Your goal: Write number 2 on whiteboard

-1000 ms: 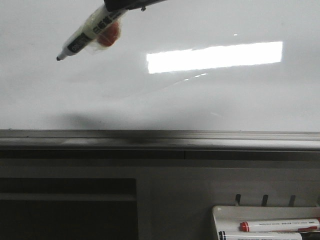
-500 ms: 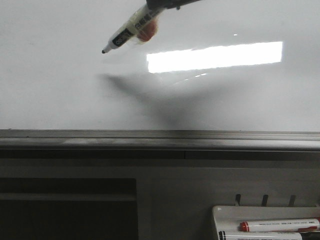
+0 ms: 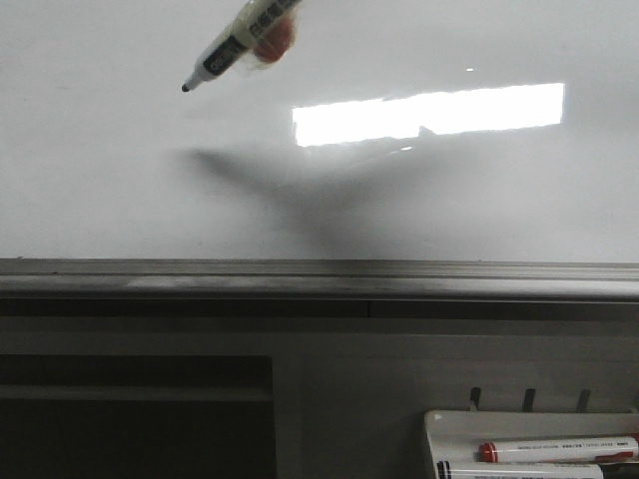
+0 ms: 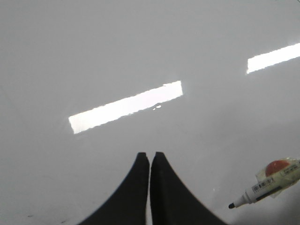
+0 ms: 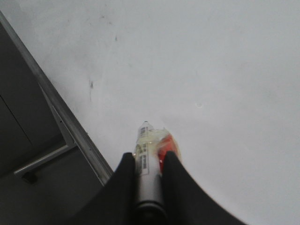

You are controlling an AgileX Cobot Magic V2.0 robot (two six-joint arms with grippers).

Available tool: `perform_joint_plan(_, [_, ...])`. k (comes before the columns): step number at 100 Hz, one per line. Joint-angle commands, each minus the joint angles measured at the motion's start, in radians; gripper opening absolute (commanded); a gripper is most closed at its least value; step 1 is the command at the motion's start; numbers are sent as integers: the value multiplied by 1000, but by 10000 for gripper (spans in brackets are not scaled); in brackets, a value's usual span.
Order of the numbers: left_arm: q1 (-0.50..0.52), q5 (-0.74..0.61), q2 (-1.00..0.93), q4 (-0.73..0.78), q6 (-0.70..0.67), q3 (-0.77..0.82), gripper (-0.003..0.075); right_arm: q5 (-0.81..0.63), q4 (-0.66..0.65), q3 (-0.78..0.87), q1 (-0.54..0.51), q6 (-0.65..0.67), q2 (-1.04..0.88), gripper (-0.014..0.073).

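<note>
The whiteboard (image 3: 120, 190) is glossy white with a bright rectangular reflection and a grey metal lower edge (image 3: 319, 279). No number 2 shows on it. My right gripper (image 5: 150, 159) is shut on a white marker (image 5: 147, 159) with tape and a red piece on its barrel. In the front view the marker (image 3: 240, 42) comes in from the top, its black tip (image 3: 186, 88) pointing down-left close to the board, casting a shadow below. The marker also shows in the left wrist view (image 4: 267, 185). My left gripper (image 4: 150, 157) is shut and empty, facing the board.
A small white tray (image 3: 449, 424) at the lower right holds two spare markers, one with a red cap (image 3: 554, 450). A dark recess (image 3: 135, 419) lies below the board's edge at the left. Faint smudges mark the board in the right wrist view (image 5: 91, 85).
The marker swung right across the board's top, then shifted slightly left and up, so less of it and none of the gripper shows now. Its shadow has sharpened and followed it.
</note>
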Motion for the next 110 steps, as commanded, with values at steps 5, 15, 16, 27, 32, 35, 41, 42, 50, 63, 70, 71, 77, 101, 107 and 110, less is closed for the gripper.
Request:
perform_joint_plan(5, [3,-81,1,-17,-15,-32,-20,-75,-1,-37,-12,-9,4,-71])
perform_joint_plan(15, [3,-81,1,-21,-15,-32,-20,-86,-1,-37,-28,-9,11,-71])
perform_joint_plan(16, [3,-81,1,-21,-15,-32,-20,-86,-1,-37,-33,-9,11,-71])
perform_joint_plan(27, [3,-83,1,-21,-15,-32,-20,-86,-1,-38,-59,-9,11,-71])
perform_joint_plan(32, [3,-85,1,-21,-15,-32,-20,-88,-1,-38,-68,-9,11,-71])
perform_joint_plan(35, [3,-85,1,-21,-15,-32,-20,-91,-1,-38,-77,-9,11,-71])
perform_joint_plan(41, [3,-89,1,-21,-15,-32,-20,-97,-1,-38,-89,-9,11,-71])
perform_joint_plan(42, [3,-89,1,-21,-15,-32,-20,-97,-2,-38,-94,-9,11,-71])
perform_joint_plan(50, [3,-89,1,-21,-15,-32,-20,-99,-2,-38,-114,-9,11,-71])
perform_joint_plan(63, [3,-89,1,-21,-15,-32,-20,-89,-11,-38,-147,-9,-9,-70])
perform_joint_plan(70, [3,-89,1,-21,-15,-32,-20,-60,-34,-37,-161,-9,-21,-65])
perform_joint_plan(71, [3,-89,1,-21,-15,-32,-20,-56,-34,-37,-163,-9,-24,-63])
perform_joint_plan(77, [3,-89,1,-21,-15,-32,-20,-11,-34,-35,-184,-9,-33,-52])
perform_joint_plan(101, [3,-89,1,-21,-15,-32,-20,120,-34,15,-199,3,-34,-50])
perform_joint_plan(107, [3,-89,1,-21,-15,-32,-20,131,-32,28,-188,19,-23,-50])
perform_joint_plan(110, [3,-89,1,-21,-15,-32,-20,133,-32,30,-177,21,-11,-50])
